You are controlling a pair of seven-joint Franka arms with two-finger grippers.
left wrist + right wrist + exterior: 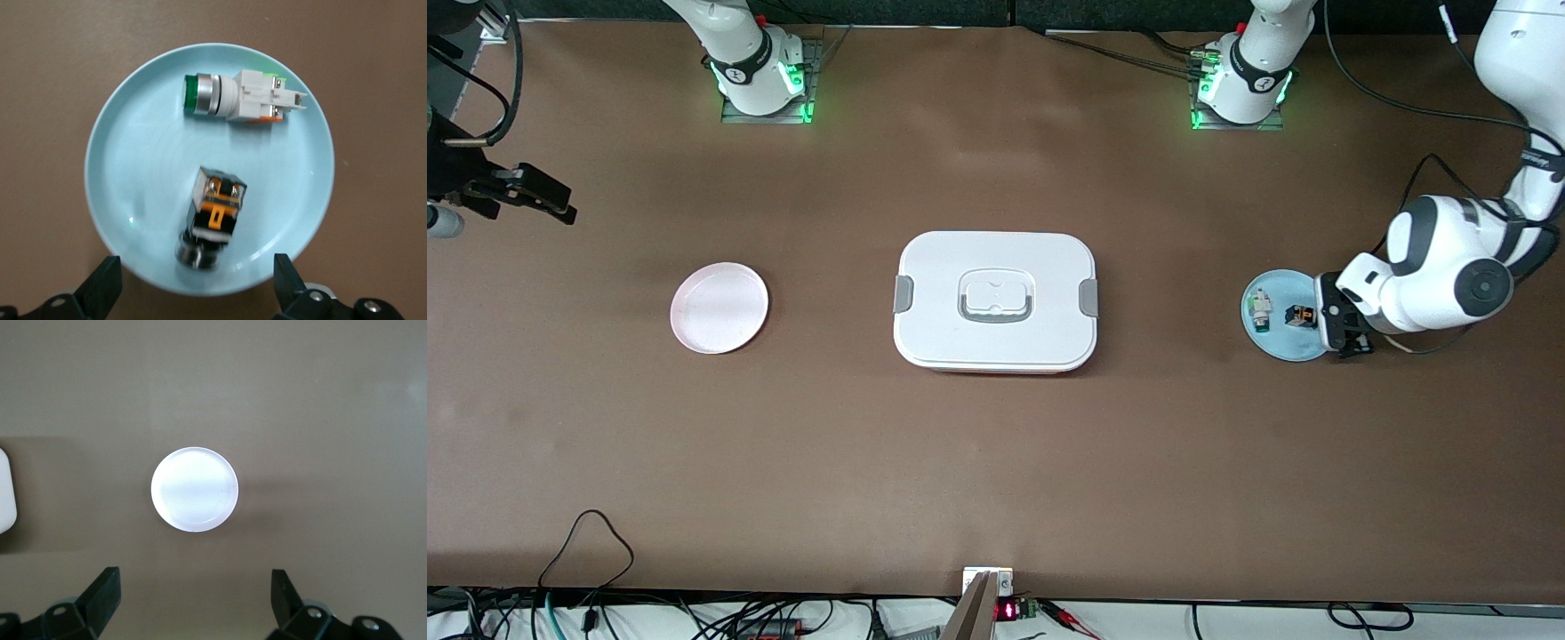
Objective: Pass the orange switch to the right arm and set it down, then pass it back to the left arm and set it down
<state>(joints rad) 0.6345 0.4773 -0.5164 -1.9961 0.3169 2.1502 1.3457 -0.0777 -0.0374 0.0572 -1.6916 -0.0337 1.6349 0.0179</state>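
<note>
The orange switch [1301, 316] [215, 213], small and black with orange markings, lies on a pale blue plate [1279, 345] [140, 167] toward the left arm's end of the table. My left gripper [1352, 340] [195, 277] hangs open over that plate's rim, just beside the switch, its fingers apart from it and holding nothing. The white lidded box [996, 342] [5, 490] sits mid-table. My right gripper [547, 197] [193, 590] waits open and empty, up over the right arm's end of the table.
A white-and-green part [1261, 309] [240, 99] lies on the blue plate beside the switch. A pale pink plate [719, 308] [194, 489] sits bare between the box and the right arm's end. Cables trail along the table edge nearest the front camera.
</note>
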